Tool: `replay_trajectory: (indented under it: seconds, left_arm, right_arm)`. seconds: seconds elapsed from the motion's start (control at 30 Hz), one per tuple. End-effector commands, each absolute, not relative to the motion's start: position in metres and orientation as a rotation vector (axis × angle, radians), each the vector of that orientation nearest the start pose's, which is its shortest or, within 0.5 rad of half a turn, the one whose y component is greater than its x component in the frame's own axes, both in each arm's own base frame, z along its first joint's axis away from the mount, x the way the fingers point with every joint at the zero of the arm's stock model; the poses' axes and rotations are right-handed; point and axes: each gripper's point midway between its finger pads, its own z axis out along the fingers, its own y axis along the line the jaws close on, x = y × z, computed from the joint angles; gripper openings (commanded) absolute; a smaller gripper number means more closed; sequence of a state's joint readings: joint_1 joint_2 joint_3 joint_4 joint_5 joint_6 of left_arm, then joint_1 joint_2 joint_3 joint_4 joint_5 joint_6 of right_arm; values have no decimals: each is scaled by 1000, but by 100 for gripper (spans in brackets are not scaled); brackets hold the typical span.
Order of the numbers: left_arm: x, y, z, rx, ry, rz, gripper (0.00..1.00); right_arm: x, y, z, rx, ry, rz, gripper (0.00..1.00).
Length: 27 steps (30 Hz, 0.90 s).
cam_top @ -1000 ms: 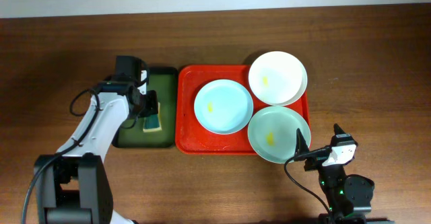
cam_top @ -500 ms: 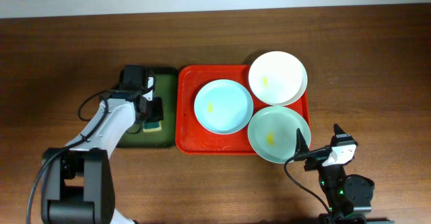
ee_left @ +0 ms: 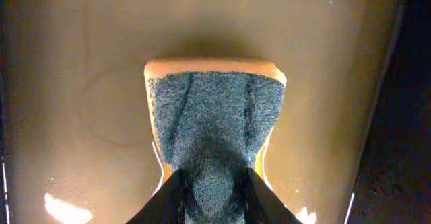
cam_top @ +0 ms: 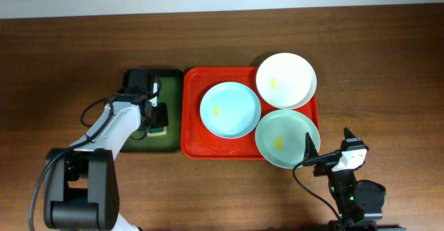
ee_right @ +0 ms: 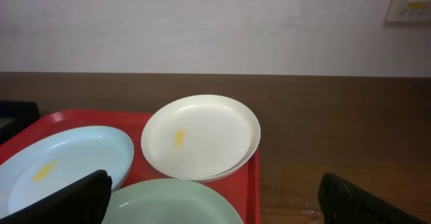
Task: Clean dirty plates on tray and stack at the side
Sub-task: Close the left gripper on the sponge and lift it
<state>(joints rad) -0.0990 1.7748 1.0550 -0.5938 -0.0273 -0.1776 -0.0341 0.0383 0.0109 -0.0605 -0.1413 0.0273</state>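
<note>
The red tray (cam_top: 191, 130) holds three plates, each with a small yellow smear: pale blue (cam_top: 230, 109) on the left, white (cam_top: 286, 80) at the back right, pale green (cam_top: 287, 139) at the front right. My left gripper (cam_top: 156, 116) is over the dark green tray (cam_top: 135, 142), shut on a yellow sponge with a grey scouring pad (ee_left: 215, 116); its fingertips (ee_left: 176, 196) pinch the pad's near end. My right gripper (cam_top: 327, 142) is open and empty, at the green plate's right edge. The right wrist view also shows the white plate (ee_right: 202, 136) and blue plate (ee_right: 60, 163).
The dark green tray lies right against the red tray's left side. The green plate overhangs the red tray's front rim. Bare brown table lies to the right of the red tray and along the back.
My left wrist has shifted a little to the right and lower over the green tray, settling on the sponge. The right arm and the plates have not moved.
</note>
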Motion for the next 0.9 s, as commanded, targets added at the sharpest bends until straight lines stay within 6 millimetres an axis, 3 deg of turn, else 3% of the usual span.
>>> replay_trajectory:
  seconds: [0.0, 0.03, 0.17, 0.3, 0.4, 0.57, 0.67, 0.73, 0.87]
  left_arm:
    - [347, -28, 1, -140, 2933, 6, 13]
    - [347, -28, 1, -140, 2932, 6, 0]
    - [350, -29, 4, -140, 2926, 4, 0]
    - [356, -29, 28, -138, 2877, -5, 0]
    - [362, -30, 63, -136, 2778, -25, 0]
    - [365, -18, 148, -157, 2526, 15, 0]
    - [361, -18, 176, -157, 2446, -3, 0]
    - [358, -18, 182, -159, 2431, -7, 0]
    - [352, -17, 174, -167, 2473, 1, 0]
  right_arm:
    - [246, 17, 152, -51, 1665, 127, 99]
    - [246, 17, 152, -52, 1665, 127, 99]
    - [246, 17, 152, -52, 1665, 127, 99]
    - [246, 17, 152, -51, 1665, 127, 99]
    - [246, 17, 152, -52, 1665, 127, 99]
    - [246, 17, 152, -52, 1665, 127, 99]
    - [246, 17, 152, -52, 1665, 127, 99]
    - [246, 17, 152, -51, 1665, 127, 99]
    - [246, 17, 152, -52, 1665, 127, 99]
